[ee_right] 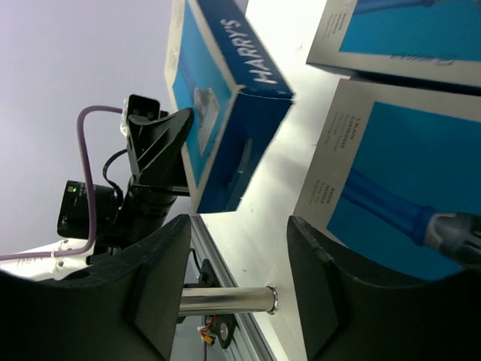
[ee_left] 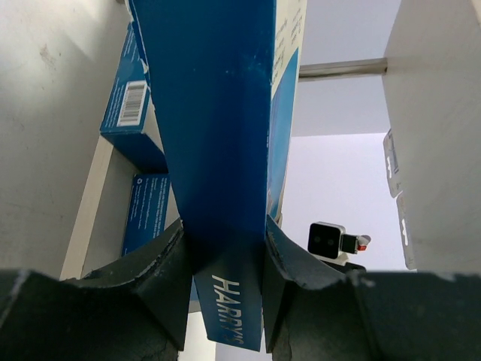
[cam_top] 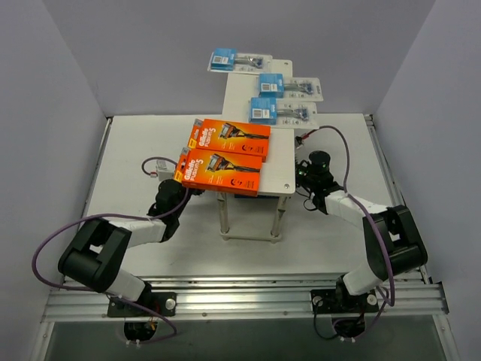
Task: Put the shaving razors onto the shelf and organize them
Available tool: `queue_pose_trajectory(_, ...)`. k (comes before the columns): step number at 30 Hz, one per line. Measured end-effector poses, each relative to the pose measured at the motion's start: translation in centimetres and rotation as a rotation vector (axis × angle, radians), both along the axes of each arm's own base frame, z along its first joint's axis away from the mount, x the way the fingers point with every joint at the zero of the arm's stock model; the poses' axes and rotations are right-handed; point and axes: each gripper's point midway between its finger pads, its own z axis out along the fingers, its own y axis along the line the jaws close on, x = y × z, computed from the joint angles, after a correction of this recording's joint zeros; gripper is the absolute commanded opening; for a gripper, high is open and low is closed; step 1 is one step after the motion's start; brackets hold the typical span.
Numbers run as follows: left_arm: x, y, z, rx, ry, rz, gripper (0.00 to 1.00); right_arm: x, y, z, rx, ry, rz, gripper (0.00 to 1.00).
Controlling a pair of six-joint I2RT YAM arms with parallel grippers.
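The two orange boxes [cam_top: 229, 138] [cam_top: 222, 171] read "Gillette Fusion5" and lie flat, side by side, on the near left part of the shelf [cam_top: 282, 162] top, their left ends past its left edge. Three blister packs [cam_top: 239, 60] [cam_top: 289, 85] [cam_top: 282, 110] with blue cards lie along the far end, the farthest jutting over the far left corner; their print is too small to read. Only the top view shows the top of this upper level, whose near right corner is bare. Both arms reach in under it from the counter [cam_top: 128, 150], one from each side, and there the pincers are hidden. The left wrist view shows the left pincer [ee_left: 224, 226] clamped on a dark blue Harry's box [ee_left: 218, 113] held on edge, "HARRY'S" in white between the fingers. To its left are two more blue boxes [ee_left: 131, 105] [ee_left: 150, 210], one bearing a barcode. The right wrist view shows the same Harry's box [ee_right: 225, 113] from the other side, tilted, its name along the narrow face. It has open white lower tier between it and two blue-and-white boxes [ee_right: 406, 30] [ee_right: 398, 173] lying flat at the right, picturing a razor handle, their print unreadable. The right pincer [ee_right: 239, 219] stands half open with nothing between its fingers, a metal leg [ee_right: 225, 301] just beyond them
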Motion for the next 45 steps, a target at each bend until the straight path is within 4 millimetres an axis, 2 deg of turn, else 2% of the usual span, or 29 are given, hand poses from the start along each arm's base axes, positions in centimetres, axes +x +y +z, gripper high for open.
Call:
queue_pose_trajectory(7, -0.2, -2.2, -2.3, -0.025, 0.049, -0.043, 0.02, -0.8, 2.0, -0.4, 0.002, 0.006, 0.034, 0.57)
queue_pose_trajectory(17, -0.2, -4.7, -1.5, -0.085, 0.017, -0.080, 0.02, 0.0, 2.4, -1.1, -0.015, 0.016, -0.005, 0.57)
queue_pose_trajectory(20, 0.0, -4.8, -1.7, -0.104, 0.016, -0.072, 0.02, 0.2, 2.4, -1.3, -0.019, 0.018, -0.017, 0.53)
queue_pose_trajectory(22, 0.1, -4.8, -1.9, -0.108, 0.019, -0.066, 0.02, 0.3, 2.5, -1.6, -0.023, 0.022, -0.023, 0.45)
queue_pose_trajectory(24, 0.2, -4.8, -2.1, -0.112, 0.018, -0.060, 0.02, 0.5, 2.5, -2.0, -0.024, 0.033, -0.031, 0.33)
queue_pose_trajectory(26, 0.3, -4.7, -1.9, -0.119, 0.010, -0.047, 0.02, 0.7, 2.5, -2.0, -0.012, 0.041, -0.038, 0.26)
queue_pose_trajectory(29, 0.6, -4.4, -1.7, -0.115, -0.004, -0.025, 0.04, 0.8, 2.9, -1.4, 0.044, 0.044, -0.033, 0.10)
queue_pose_trajectory(32, 0.8, -4.4, -1.2, -0.118, -0.024, -0.016, 0.05, 0.9, 3.0, -0.9, 0.097, 0.049, -0.039, 0.01)
queue_pose_trajectory(38, 0.8, -4.4, -0.8, -0.123, -0.040, -0.015, 0.09, 0.8, 2.9, -0.5, 0.139, 0.049, -0.044, 0.00)
queue_pose_trajectory(40, 0.8, -4.4, -0.7, -0.126, -0.044, -0.015, 0.18, 0.8, 2.9, -0.4, 0.143, 0.048, -0.044, 0.00)
queue_pose_trajectory(44, 0.8, -4.4, -0.6, -0.133, -0.050, -0.018, 0.20, 0.8, 2.9, -0.2, 0.142, 0.045, -0.048, 0.00)
queue_pose_trajectory(45, 0.8, -4.5, -0.5, -0.136, -0.053, -0.020, 0.37, 0.8, 2.8, -0.1, 0.139, 0.045, -0.048, 0.00)
